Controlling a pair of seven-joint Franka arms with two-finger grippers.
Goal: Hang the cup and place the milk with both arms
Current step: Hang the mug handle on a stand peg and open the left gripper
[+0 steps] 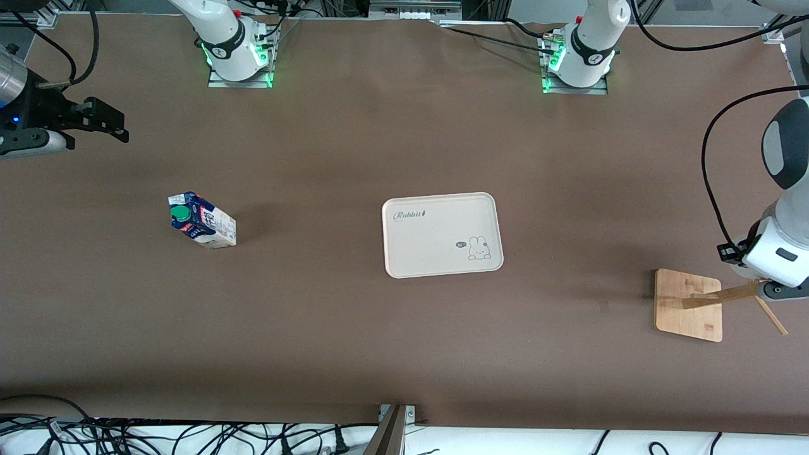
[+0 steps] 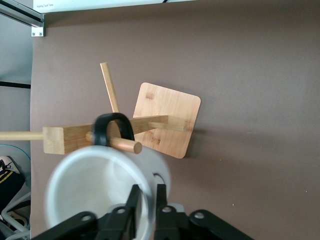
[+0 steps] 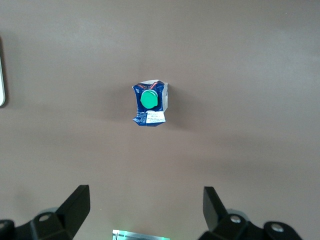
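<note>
The white cup [image 2: 95, 185] is held by its rim in my left gripper [image 2: 146, 200], one finger inside and one outside the wall. Its black loop handle [image 2: 114, 120] sits round a peg [image 2: 125, 144] of the wooden rack [image 2: 165, 120]. In the front view the cup is hidden under the left arm's wrist [image 1: 777, 253] at the rack [image 1: 689, 303]. The milk [image 1: 202, 221] stands on the table toward the right arm's end. My right gripper [image 1: 120, 126] is open and empty, up in the air, and looks down on the milk [image 3: 149, 104] between its fingers [image 3: 77, 205].
A cream tray [image 1: 442, 262] with a rabbit drawing lies at the table's middle, between the milk and the rack. The rack has several pegs sticking out [image 1: 771, 316]. Cables lie along the table's edge nearest the front camera.
</note>
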